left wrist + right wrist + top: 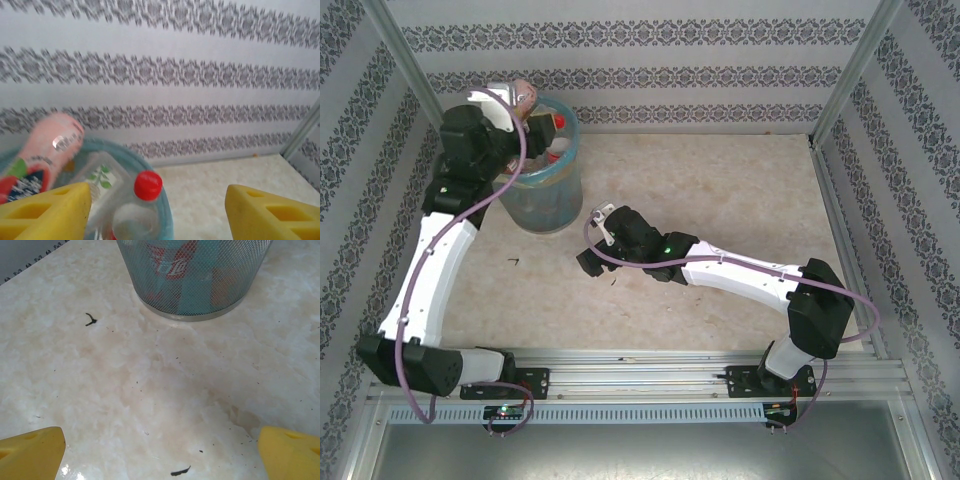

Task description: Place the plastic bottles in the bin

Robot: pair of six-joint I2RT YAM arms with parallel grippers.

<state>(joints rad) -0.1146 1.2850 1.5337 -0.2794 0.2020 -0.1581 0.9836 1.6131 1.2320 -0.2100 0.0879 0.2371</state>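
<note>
The bin (545,200) is standing far left on the table (740,190), holding bottles (145,200). The left gripper (157,197) is hanging partly open over it, a pink bottle (50,150) just beside its left finger, its label too blurred to read. The right gripper (160,452) is gaping over the table near the bin's base

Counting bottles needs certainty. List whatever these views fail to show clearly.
- Bottle count inside the bin: top view, the left arm covers part of the opening; right wrist view, the mesh wall obscures the contents and the top edge cuts off the rim.
- Pink bottle label: left wrist view, motion-blurred, cut by the left edge.
</note>
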